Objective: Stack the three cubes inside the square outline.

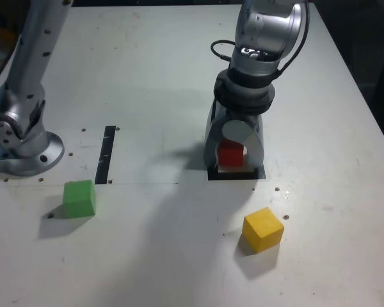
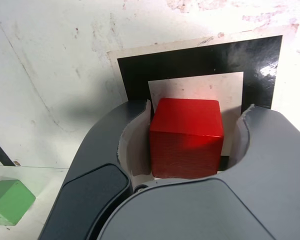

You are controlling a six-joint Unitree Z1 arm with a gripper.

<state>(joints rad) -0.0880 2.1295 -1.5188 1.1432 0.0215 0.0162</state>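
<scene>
Red cube (image 2: pixel 187 137) between spread jaws at the square outline (image 2: pixel 190 60)

From where I stand, the gripper (image 2: pixel 200 105) points down over the black frame, its fingers spread, one on either side of the red cube. There is a gap between the cube and one finger; on the other side the two look so close that I can't tell whether they touch. The cube sits upright over the outline's white centre, with part of the black border showing around it.

The other two are out on the pale table (image 1: pixel 147 96), apart from the frame. The yellow cube (image 1: pixel 263 229) lies nearer the bottom of the exterior view, just right of the outline's line and turned at an angle (it's the brightest thing here, easily). The green cube (image 1: pixel 79 199) is well over to the exterior view's left, below the silver arm base (image 1: pixel 29 153) and the straight black strip (image 1: pixel 105 155). The arm (image 1: pixel 265 32) reaches down to the frame from the top of that view, a dark cable (image 1: pixel 299 45) looping beside it.
</scene>
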